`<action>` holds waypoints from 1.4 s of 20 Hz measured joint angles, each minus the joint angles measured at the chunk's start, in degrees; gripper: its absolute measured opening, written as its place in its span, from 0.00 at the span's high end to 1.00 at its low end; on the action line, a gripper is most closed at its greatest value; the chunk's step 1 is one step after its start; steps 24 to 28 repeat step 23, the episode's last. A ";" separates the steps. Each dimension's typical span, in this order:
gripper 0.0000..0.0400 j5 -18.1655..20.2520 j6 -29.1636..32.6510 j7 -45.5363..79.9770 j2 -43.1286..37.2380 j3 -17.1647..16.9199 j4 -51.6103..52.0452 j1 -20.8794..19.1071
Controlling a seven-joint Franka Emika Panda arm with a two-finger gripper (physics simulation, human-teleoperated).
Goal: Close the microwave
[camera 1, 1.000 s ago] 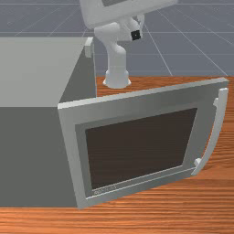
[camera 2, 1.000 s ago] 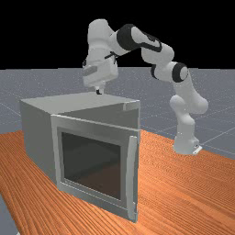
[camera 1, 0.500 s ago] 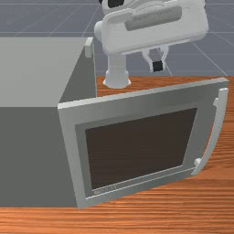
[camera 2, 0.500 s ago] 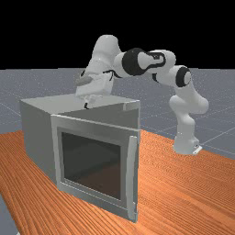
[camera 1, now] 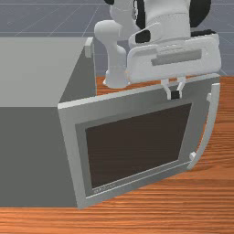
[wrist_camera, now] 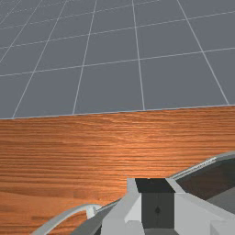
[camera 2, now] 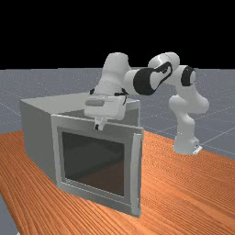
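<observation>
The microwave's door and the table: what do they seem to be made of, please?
The door looks like satin grey metal or painted plastic, evenly coloured with brighter edges; its dark, smooth window could be tinted glass. The table looks like wood, perhaps varnished, from its streaky grain.

- Microwave body (camera 1: 29, 157): smooth, matt grey, possibly metal, though hard to tell
- Door window (camera 2: 92, 160): dark, smooth, faintly glossy
- Table (camera 1: 160, 208): wood, streaked grain, soft sheen
- Arm (camera 2: 190, 105): smooth, white, low-sheen
</observation>
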 joint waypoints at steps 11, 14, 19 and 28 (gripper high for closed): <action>1.00 -2.41 -17.97 -9.54 -13.04 -0.46 -14.86 -4.20; 1.00 -3.45 -18.83 -14.91 -16.68 -1.00 -19.85 -5.43; 1.00 -5.00 -19.22 -22.27 -22.63 -2.76 -27.79 -5.36; 1.00 -5.33 -19.38 -26.68 -27.36 -6.62 -33.85 -4.06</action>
